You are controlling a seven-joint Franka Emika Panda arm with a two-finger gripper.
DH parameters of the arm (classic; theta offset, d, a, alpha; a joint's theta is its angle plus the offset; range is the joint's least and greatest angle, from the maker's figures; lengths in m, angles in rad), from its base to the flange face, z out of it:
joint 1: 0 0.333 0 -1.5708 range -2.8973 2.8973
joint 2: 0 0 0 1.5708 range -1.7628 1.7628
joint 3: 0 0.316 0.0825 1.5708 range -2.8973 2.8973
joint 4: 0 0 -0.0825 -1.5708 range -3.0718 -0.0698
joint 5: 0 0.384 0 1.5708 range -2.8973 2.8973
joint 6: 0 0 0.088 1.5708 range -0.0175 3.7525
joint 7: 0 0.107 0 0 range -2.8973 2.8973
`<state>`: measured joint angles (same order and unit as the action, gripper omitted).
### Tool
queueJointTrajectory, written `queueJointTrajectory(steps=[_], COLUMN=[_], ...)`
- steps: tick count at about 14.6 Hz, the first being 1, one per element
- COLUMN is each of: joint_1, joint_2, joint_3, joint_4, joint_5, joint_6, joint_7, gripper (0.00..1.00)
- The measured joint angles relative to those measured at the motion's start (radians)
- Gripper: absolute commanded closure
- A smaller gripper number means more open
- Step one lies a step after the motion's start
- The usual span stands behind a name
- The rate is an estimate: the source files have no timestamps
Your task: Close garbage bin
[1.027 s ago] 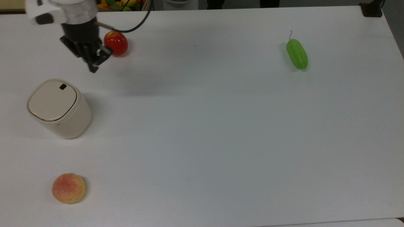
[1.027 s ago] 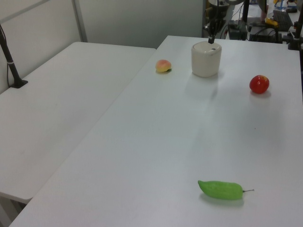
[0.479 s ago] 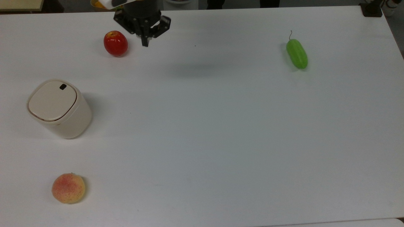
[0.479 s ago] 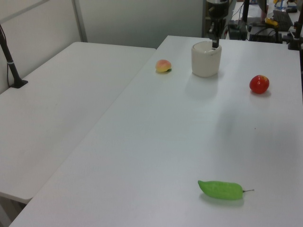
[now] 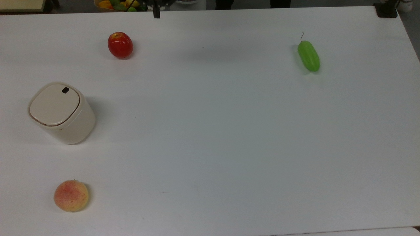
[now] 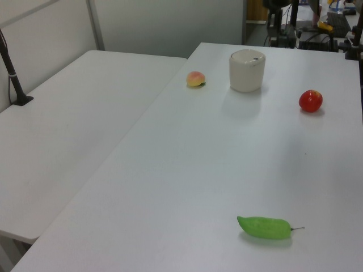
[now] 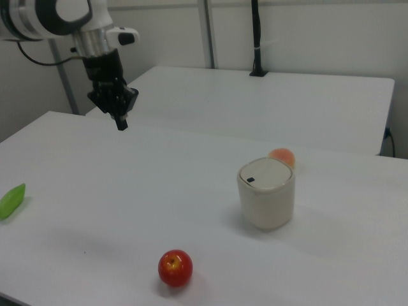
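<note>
The jaws look pressed together with nothing between them, though they are small and dark, so I am not sure. The black two-finger gripper [image 7: 120, 121] hangs high above the white table [image 5: 229, 131], well apart from everything. The small cream plastic garbage bin [image 5: 61, 112] stands at the top view's 9 o'clock, its flat lid down, so the job looks done. The round red apple [image 5: 120, 45] sits at its 1 o'clock, the pink-yellow peach [image 5: 71, 195] at its 6 o'clock. A second ago the gripper hung beside the apple; now it has pulled away.
</note>
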<state>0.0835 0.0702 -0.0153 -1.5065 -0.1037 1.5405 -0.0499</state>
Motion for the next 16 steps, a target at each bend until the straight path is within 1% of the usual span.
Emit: queueJointTrajectory(steps=[1,2,3,4,5,6,7,16], joint_1=[0.000,0.000,0.000,-0.001,-0.002,-0.003,-0.003,-0.003], joint_2=[-0.017,-0.030,-0.040,-0.047,-0.052,-0.052,-0.052,-0.052], joint_3=[0.000,0.000,0.000,-0.001,-0.004,-0.007,-0.011,-0.016], joint_4=[-0.002,-0.005,-0.009,-0.014,-0.020,-0.022,-0.025,-0.028], joint_5=[0.000,0.000,0.000,0.000,0.000,0.000,0.000,0.000], joint_6=[-0.013,-0.020,-0.021,-0.021,-0.021,-0.021,-0.021,-0.021], joint_7=[-0.004,-0.005,-0.005,-0.005,-0.005,-0.005,-0.005,-0.005], gripper=[0.93,0.76,0.62,0.35,0.12,0.02,0.00,0.00])
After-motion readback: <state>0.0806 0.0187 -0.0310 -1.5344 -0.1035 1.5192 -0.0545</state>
